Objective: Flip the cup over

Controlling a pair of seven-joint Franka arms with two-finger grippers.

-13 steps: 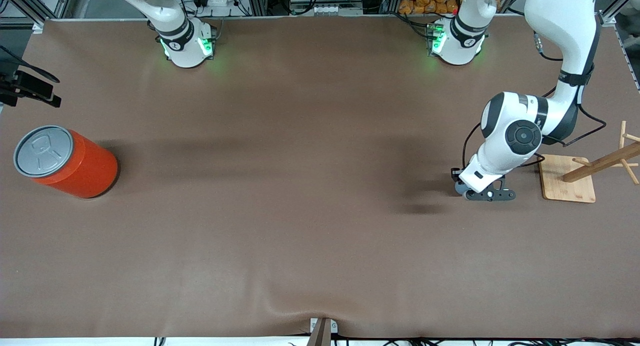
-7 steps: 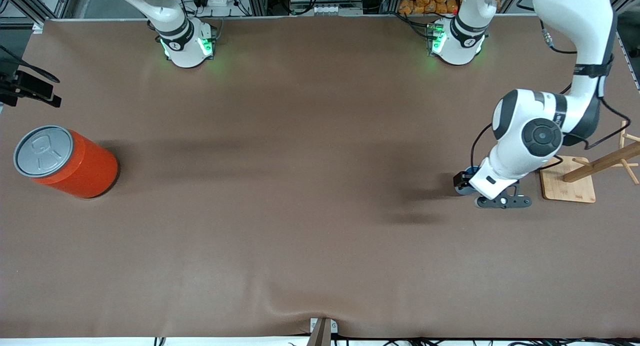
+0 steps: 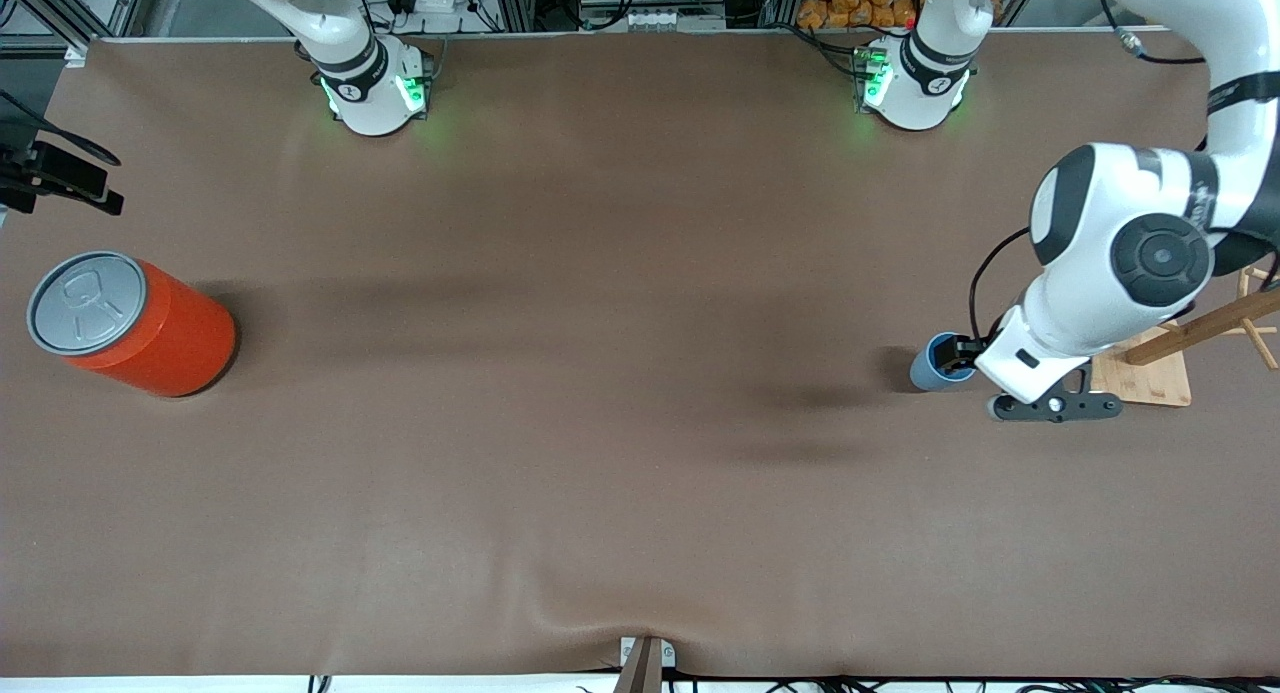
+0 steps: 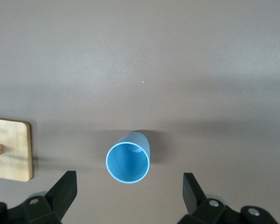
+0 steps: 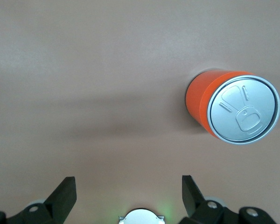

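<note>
The small light blue cup (image 3: 940, 362) stands upright on the brown table, mouth up, toward the left arm's end. In the left wrist view the cup (image 4: 128, 161) shows its darker blue inside, with nothing touching it. My left gripper (image 4: 129, 186) hangs open over the cup, its fingers (image 4: 65, 186) wide apart and clear of the rim. From the front, the left hand (image 3: 1035, 358) covers the spot just beside the cup. My right gripper (image 5: 128, 186) is open and holds nothing, high over the table; that arm waits.
A large orange can (image 3: 150, 328) with a grey lid stands near the right arm's end, seen too as the can (image 5: 224, 107) in the right wrist view. A wooden stand on a square base (image 3: 1145, 378) sits close beside the cup, at the table's edge.
The left gripper has opened, let go of the cup and lifted away toward the wooden stand. The cup, earlier hidden under the hand, now shows upright. The right arm has not moved.
</note>
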